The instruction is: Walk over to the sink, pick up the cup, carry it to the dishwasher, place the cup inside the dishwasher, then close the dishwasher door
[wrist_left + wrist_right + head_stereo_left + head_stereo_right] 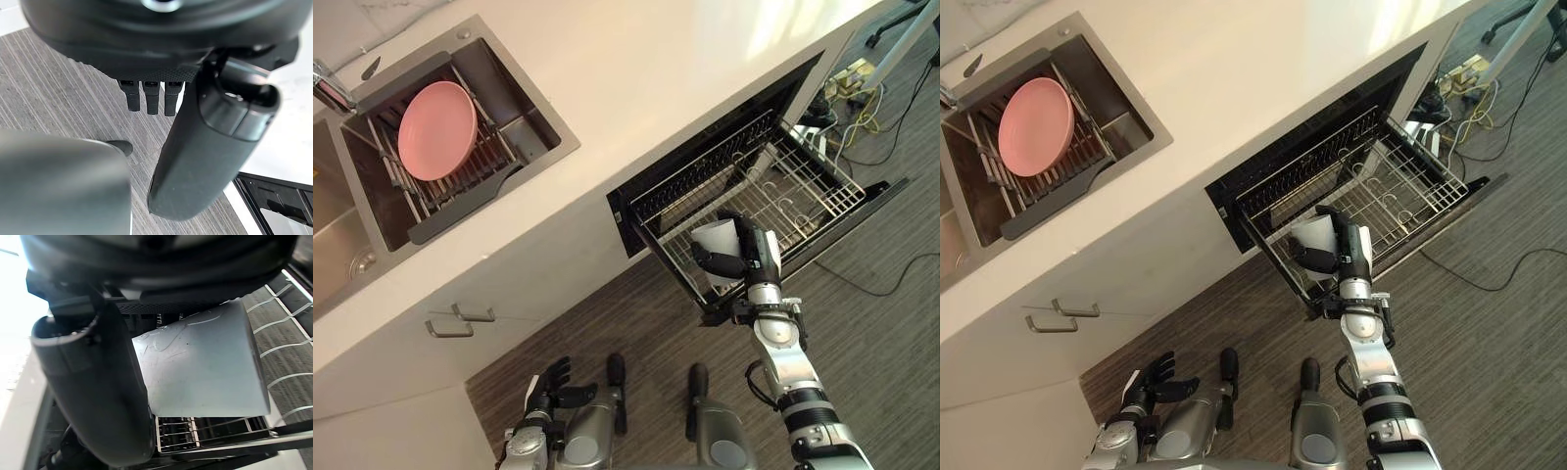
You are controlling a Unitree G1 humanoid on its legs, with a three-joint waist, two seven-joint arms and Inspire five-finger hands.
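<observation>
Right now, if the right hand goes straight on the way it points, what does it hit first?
Probably the pulled-out wire rack: the right hand, curled round the white cup, points across it toward the dishwasher opening. Its height above the wires is unclear.

Pink plate [436, 129] at ten o'clock in steel-grey sink [536, 119], white cup [716, 238] in black right hand [759, 253], cream desk [656, 88], white wire rack [823, 192], grey-brown striped floor [871, 352].
</observation>
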